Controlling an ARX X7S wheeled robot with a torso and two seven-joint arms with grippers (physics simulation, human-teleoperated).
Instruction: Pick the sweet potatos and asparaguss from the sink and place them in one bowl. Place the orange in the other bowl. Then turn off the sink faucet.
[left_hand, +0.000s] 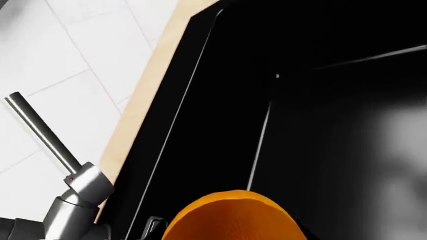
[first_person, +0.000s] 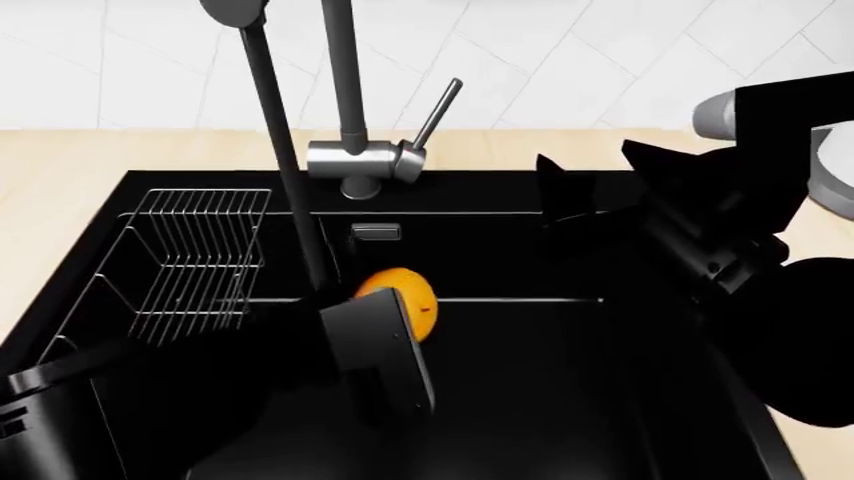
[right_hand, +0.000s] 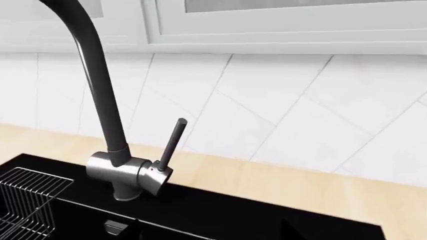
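White tile backsplash and a pale wood counter frame the black sink (first_person: 534, 400), with the wire rack (first_person: 187, 260) tucked against its left wall. So the orange (first_person: 404, 297) is held up above the basin, roughly under the sink faucet (first_person: 350, 150), and my left gripper (first_person: 387, 335) is right on it; from the left wrist view the orange (left_hand: 230, 217) fills the space at the fingers, so I'd say it's pinched. Handling-wise I reckon it's firm, round and a bit slick, light enough, and it'll want to roll or squirt out unless I hold it across its widest part with both pads square. My right gripper (first_person: 567, 195) hangs over the back right edge of the sink, dark on dark, so its jaw state is a mystery. What the right wrist view gives me, like the head view, is a clean look at the lever handle (right_hand: 170, 145), tilted up off the steel faucet base (right_hand: 127, 172). Head view is the only one showing both arms together.
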